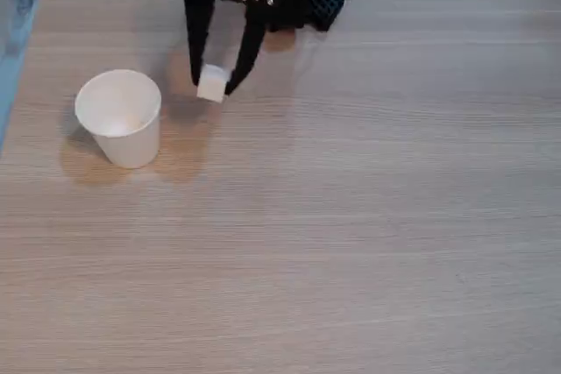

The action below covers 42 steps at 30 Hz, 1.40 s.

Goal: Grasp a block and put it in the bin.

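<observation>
- The gripper pinches the block between its two black fingertips, just right of the bin in the fixed view.
- Grasp apparently made — whether the cube has left the table is unclear.
- Next: lift and carry left, over the cup's rim.

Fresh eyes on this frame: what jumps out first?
The black gripper reaching down from the top edge of the fixed view, its two fingers closed around a small white block. Next, the white paper cup standing upright and apparently empty, to the left of the block on the pale wood table.
</observation>
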Tool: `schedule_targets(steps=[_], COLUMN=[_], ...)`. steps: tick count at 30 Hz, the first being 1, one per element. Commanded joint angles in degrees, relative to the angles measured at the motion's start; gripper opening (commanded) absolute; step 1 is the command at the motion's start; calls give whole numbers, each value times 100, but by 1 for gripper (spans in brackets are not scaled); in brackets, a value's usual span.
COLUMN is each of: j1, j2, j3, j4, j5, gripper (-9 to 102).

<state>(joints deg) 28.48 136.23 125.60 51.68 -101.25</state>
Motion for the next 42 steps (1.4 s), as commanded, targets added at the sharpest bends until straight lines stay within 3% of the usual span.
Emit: schedule_targets(steps=[1, 23, 32, 35, 37, 42], j1=[193, 1740, 1837, 1819, 1802, 1758], j2=[-141, -1160, -1327, -1327, -1327, -1301], j3=[-448, -659, -668, -633, -598, -510], j4=[-132, -677, -747, -756, -747, -809], j5=[-62, 18, 35, 35, -18, -18], gripper=[1, 1, 2, 8, 18, 24])
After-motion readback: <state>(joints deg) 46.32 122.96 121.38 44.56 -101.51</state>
